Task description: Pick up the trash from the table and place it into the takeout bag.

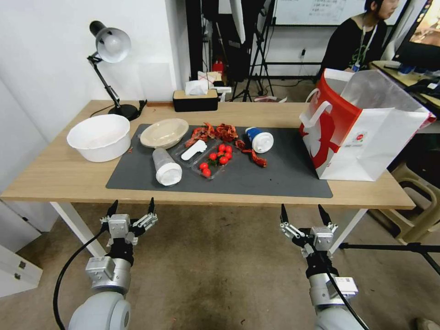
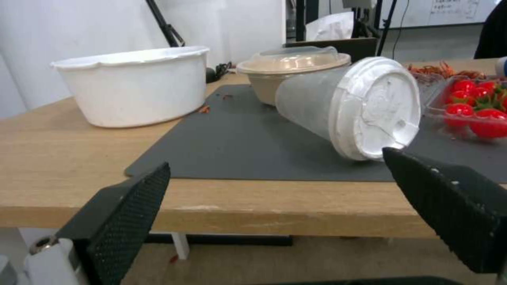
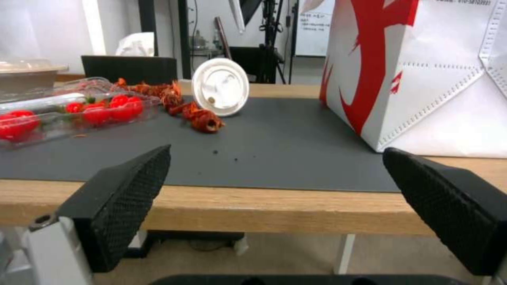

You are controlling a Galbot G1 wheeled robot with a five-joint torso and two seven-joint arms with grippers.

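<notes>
The table [image 1: 55, 176] is long, light wood with a dark mat [image 1: 275, 176]. The takeout bag [image 1: 366, 137] stands at its right end, tall and boxy, white with a red side, mouth open upward; thin paper, so it may tip if nudged. Far left sits a big white bowl [image 1: 98, 137], not trash. Beside it on the mat rests the shallow beige dish [image 1: 163, 133]: light and stiff, best pinched at the rim. The clear cup [image 1: 166, 167] lies on its side near the front edge, white lid toward the robot; probably empty, thin-walled, apt to roll or dent, so grip across its body gently. The blue cup [image 1: 259, 139] lies tipped farther right, lid forward, same handling. Red scraps [image 1: 220, 132] lie by a tomato tray [image 1: 215, 160]. Both the left gripper [image 1: 131, 208] and right gripper [image 1: 305, 211] hover in front of the near edge, fingers spread wide, holding nothing
</notes>
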